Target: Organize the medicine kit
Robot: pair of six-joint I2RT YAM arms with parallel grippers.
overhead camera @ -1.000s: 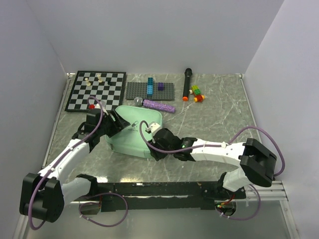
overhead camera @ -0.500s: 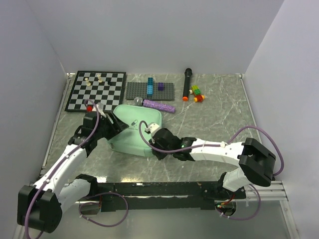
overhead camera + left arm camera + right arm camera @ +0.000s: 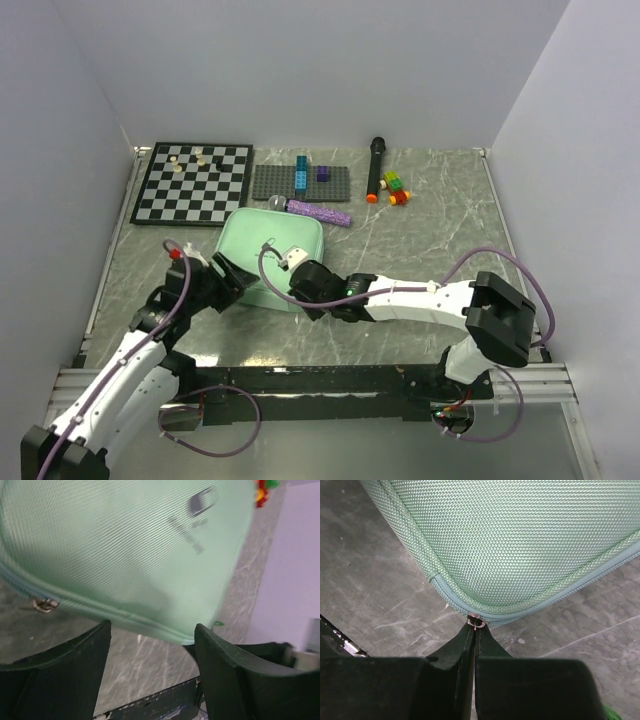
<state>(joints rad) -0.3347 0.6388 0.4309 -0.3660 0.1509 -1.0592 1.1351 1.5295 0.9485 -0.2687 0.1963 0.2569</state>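
- Medicine kit (image 3: 270, 250) lies closed on the table (image 3: 430, 230), mid-left.
- My right gripper (image 3: 474, 630) is pinched shut on its zip pull (image 3: 475, 622).
- My left gripper (image 3: 152, 628) stands open just beside it.

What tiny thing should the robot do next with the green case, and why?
Probably slide the right pincer along the seam, dragging the zip pull with it. That pincer is shut with the small metal pull at its tips, at the near corner of the medicine kit, and the kit looks zipped closed. The left pincer stands open at the kit's edge, gripping nothing.
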